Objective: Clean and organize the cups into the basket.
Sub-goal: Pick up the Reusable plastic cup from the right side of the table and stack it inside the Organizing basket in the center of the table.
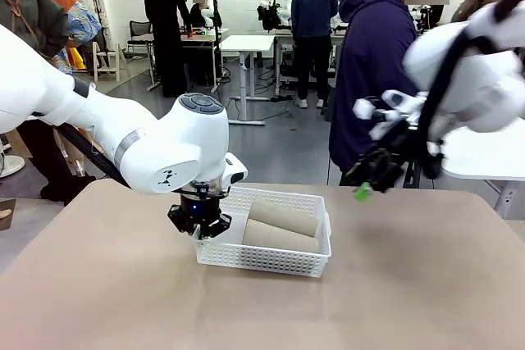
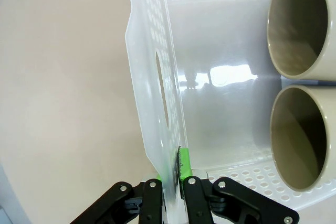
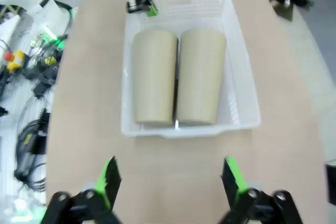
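Presently, the left gripper is pinching the short left end wall of the basket. Its green pads are closed tight on the thin plastic just beside the handle cutout, with one finger inside the wall and one outside. The basket is sitting on the table, nearer the far edge than the near edge and a little left of the middle. Two tan cups are lying on their sides within it, side by side along its length. The rear cup and the front cup are both crowding the right-hand end, open mouths facing the gripped end. The right gripper is hanging in the air over the table to the right of the basket, well apart from it, jaws standing wide and holding nothing. A person in a dark hooded top is standing beyond the far edge.
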Controlling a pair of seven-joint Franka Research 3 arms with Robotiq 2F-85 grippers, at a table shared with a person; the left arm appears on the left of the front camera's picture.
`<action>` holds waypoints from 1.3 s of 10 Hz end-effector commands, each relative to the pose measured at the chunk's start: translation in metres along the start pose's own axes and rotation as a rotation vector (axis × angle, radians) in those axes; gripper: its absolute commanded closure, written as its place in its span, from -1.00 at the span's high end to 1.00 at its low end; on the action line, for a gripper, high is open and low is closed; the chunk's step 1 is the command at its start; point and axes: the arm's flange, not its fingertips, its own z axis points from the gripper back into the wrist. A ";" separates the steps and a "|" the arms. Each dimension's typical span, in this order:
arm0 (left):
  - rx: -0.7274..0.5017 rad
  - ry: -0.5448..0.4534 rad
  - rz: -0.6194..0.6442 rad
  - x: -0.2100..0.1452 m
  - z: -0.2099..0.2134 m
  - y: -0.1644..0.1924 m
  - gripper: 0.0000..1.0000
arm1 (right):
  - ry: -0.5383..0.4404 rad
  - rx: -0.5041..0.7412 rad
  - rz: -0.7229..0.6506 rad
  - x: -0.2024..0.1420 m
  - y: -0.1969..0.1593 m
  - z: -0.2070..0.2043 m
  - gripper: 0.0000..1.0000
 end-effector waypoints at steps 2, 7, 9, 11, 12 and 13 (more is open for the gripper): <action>0.009 -0.001 -0.008 -0.003 -0.002 -0.001 -1.00 | -0.345 0.061 0.018 -0.124 0.015 0.055 1.00; 0.009 -0.001 -0.008 -0.003 -0.002 -0.001 -1.00 | -0.612 -0.009 -0.015 -0.222 0.025 0.091 1.00; 0.009 -0.001 -0.008 -0.003 -0.002 -0.001 -1.00 | -0.624 -0.035 -0.054 -0.231 0.023 0.090 1.00; 0.009 -0.001 -0.008 -0.003 -0.002 -0.001 -1.00 | -0.588 -0.005 -0.032 -0.231 0.032 0.091 1.00; 0.009 -0.001 -0.008 -0.003 -0.002 -0.001 -1.00 | -0.588 -0.005 -0.032 -0.231 0.032 0.091 1.00; 0.009 -0.001 -0.008 -0.003 -0.002 -0.001 -1.00 | -0.588 -0.005 -0.032 -0.231 0.032 0.091 1.00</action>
